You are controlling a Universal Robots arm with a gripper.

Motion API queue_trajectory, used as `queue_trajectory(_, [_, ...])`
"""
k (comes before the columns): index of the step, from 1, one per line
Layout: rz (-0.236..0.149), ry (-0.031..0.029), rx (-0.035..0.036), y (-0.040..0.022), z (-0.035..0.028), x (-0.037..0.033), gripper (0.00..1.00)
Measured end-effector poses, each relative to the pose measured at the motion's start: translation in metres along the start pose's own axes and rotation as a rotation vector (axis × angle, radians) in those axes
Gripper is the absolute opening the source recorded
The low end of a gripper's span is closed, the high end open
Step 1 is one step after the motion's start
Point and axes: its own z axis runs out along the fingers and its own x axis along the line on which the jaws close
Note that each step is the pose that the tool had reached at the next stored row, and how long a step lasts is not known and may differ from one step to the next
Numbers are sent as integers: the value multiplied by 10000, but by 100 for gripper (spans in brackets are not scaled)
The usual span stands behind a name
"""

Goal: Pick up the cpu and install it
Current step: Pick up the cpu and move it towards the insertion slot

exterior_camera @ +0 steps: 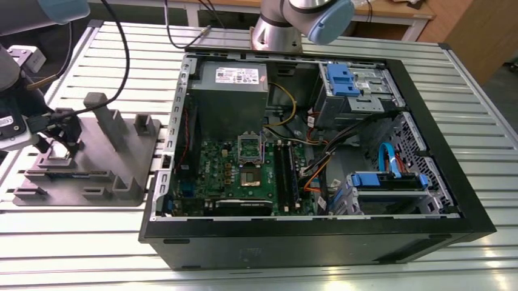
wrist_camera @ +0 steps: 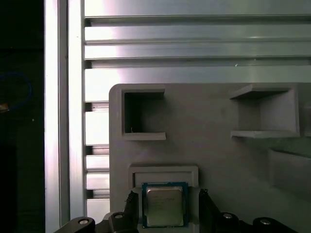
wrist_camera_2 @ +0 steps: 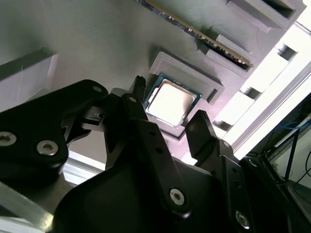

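The gripper (exterior_camera: 57, 147) hangs low over a grey holder (exterior_camera: 97, 151) that sits on the slatted metal table (exterior_camera: 81, 242), at the exterior view's left of an open computer case (exterior_camera: 324, 242). In both wrist views the cpu (wrist_camera: 164, 206) lies flat, silver top up, in a shallow square seat of the holder. The black fingers (wrist_camera: 132, 208) are apart and stand one on each side of the chip. A narrow gap shows between each finger and the chip's edge, so nothing is gripped. The second wrist view shows the same straddle from a slant, with the fingertips level with the raised border of the seat. Inside the case, the green board carries a metal-framed socket (exterior_camera: 249, 174) with its cover swung up, well apart from the holder.
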Motion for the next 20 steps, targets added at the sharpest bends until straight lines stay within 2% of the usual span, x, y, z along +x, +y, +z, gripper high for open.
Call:
queue_trajectory(8, [-2, 1, 26, -1, 41, 2, 60])
queue_trajectory(20, [-2, 1, 26, -1, 53, 2, 60])
